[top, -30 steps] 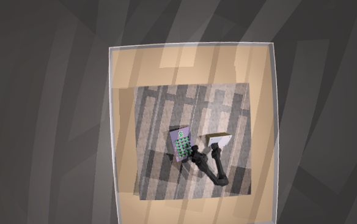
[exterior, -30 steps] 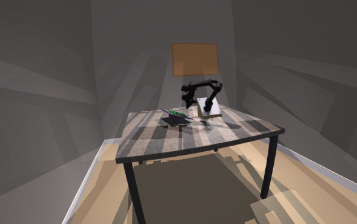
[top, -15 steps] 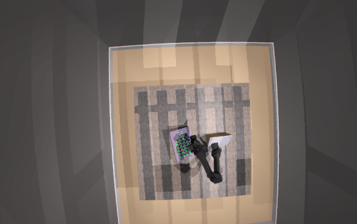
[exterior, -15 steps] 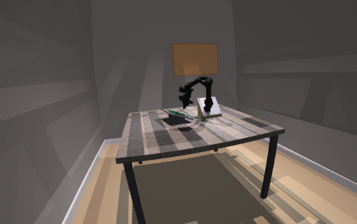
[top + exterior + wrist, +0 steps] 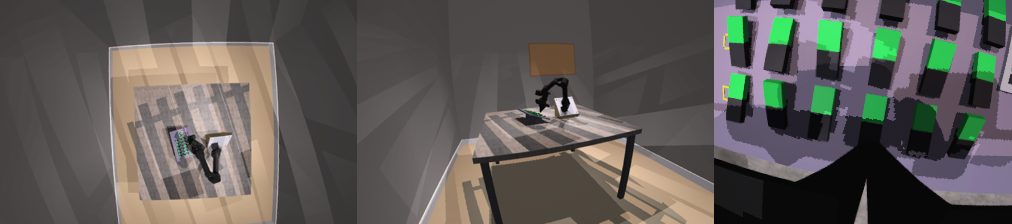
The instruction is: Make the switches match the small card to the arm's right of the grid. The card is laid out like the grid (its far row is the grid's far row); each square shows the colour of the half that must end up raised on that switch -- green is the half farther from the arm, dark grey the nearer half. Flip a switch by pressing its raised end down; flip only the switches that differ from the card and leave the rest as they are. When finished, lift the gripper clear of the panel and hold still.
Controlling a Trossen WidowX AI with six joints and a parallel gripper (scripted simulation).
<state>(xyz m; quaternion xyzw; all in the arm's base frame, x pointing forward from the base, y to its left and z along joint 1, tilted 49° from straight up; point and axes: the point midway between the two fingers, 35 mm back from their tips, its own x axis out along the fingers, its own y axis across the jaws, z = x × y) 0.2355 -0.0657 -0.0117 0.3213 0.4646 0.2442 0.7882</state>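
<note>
The purple switch panel [image 5: 174,134] [image 5: 546,117] [image 5: 749,138] stands tilted on the table and carries rows of green and dark grey rocker switches. My gripper [image 5: 541,111] [image 5: 870,148] is shut and empty. In the wrist view its tips are at the dark lower end of the fourth switch [image 5: 874,107] from the left in the nearest row; I cannot tell whether they touch it. A shadow covers the fifth switch [image 5: 923,118]. The small card [image 5: 181,134] [image 5: 1008,82] is at the panel's far right end; only its pale edge shows in the wrist view, so its pattern is unreadable.
A white slanted board [image 5: 219,141] [image 5: 571,105] on a wooden wedge stands beside the panel, with the arm's base on it. The table [image 5: 153,183] [image 5: 504,147] is crossed by striped shadows. An orange board [image 5: 552,59] hangs on the back wall.
</note>
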